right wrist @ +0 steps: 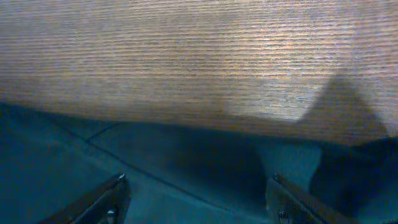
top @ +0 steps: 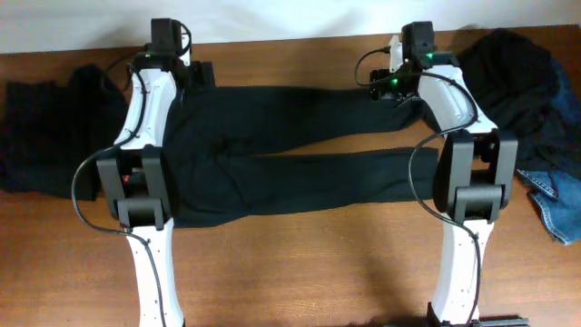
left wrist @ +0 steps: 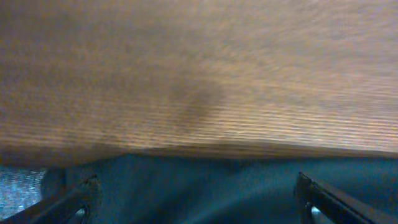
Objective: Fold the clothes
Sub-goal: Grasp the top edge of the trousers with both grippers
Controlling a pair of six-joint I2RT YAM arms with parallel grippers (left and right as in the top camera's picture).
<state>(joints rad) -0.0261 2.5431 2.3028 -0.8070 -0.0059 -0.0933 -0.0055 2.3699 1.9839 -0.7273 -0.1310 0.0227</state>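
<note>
black trousers (top: 290,150) lie flat on the table (top: 300,263), waist left, legs right. left gripper (left wrist: 199,196) and right gripper (right wrist: 196,196) spread wide over the far edge, holding nothing. step: first fold. next, likely: pinch far edge, carry it near.

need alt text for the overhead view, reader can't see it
Black trousers lie spread flat on a wooden table, waist at image left, legs running right. The left arm reaches over the waist, the right arm over the far leg's cuff. A dark clothes pile and blue jeans sit at the right edge, another dark garment at the left.
</note>
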